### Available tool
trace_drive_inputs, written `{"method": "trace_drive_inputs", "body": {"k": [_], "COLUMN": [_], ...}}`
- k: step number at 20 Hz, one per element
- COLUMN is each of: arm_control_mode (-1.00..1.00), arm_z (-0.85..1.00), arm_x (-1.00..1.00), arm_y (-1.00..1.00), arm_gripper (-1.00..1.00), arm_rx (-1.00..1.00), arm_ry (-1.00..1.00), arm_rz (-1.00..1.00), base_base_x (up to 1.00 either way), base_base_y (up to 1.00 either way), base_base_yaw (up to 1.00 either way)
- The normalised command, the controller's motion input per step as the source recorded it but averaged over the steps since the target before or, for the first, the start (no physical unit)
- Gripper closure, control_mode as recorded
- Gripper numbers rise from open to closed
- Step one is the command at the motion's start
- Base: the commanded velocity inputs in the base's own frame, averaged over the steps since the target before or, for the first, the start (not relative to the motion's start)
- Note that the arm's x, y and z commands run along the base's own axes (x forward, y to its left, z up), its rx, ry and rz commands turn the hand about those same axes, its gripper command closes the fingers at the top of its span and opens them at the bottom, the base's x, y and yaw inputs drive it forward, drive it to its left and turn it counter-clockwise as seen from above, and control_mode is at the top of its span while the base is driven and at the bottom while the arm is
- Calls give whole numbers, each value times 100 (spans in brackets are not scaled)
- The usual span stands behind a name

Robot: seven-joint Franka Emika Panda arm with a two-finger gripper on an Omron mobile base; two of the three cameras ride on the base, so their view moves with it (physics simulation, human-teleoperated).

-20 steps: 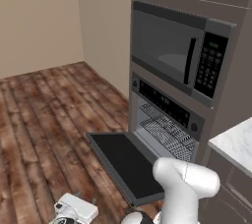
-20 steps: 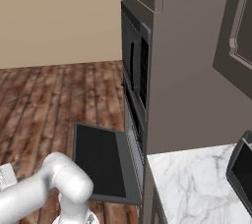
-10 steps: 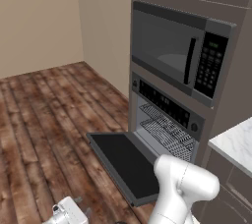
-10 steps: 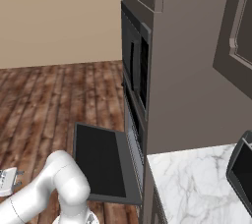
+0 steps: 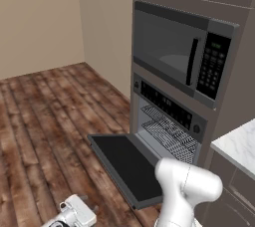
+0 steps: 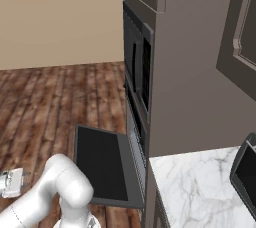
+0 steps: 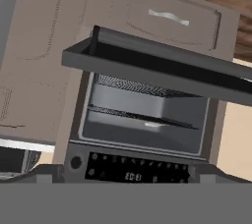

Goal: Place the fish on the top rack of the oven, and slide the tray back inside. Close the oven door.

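Observation:
The oven (image 5: 169, 121) stands with its door (image 5: 124, 164) folded down flat over the floor. Two wire racks show in the cavity, the top rack (image 5: 162, 115) above a lower one (image 5: 174, 139). The hand view is upside down: the oven door (image 7: 157, 63) runs across its upper half and the control strip (image 7: 133, 171) sits low. There a small pale shape, apparently the fish (image 7: 155, 125), lies on the top rack (image 7: 142, 117). My gripper (image 5: 74, 213) hangs low over the floor, left of the door and apart from it, also seen at the left edge (image 6: 10, 182). Its fingers are open.
A microwave (image 5: 184, 56) with a side keypad sits above the oven. A marble counter (image 6: 200, 187) lies to the right with a dark appliance (image 6: 247, 167) on it. Drawer fronts (image 7: 167, 16) sit to the right of the oven. Wood floor (image 5: 45, 116) spreads to the left.
My hand has shifted only slightly low over the floor. The oven door and the racks have stayed as they were.

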Motion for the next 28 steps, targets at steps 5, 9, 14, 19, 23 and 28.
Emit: {"method": "trace_drive_inputs", "body": {"k": [5,9,14,19,23,28], "arm_control_mode": [-100,-100,-100,-100,-100,-100], "arm_z": [-39,-38,-33,-45,-59,-57], "arm_x": [38,46,53,51,40,39], "arm_y": [-34,-21,-6,3,19,29], "arm_gripper": [-100,-100,-100,-100,-100,-100], "arm_rx": [10,4,3,1,0,0], "arm_ry": [0,1,-7,-9,0,-3], "arm_rz": [18,12,3,-6,-22,-30], "base_base_x": [0,0,0,0,0,0], "base_base_y": [0,0,0,0,0,0], "base_base_yaw": [0,0,0,0,0,0]}}
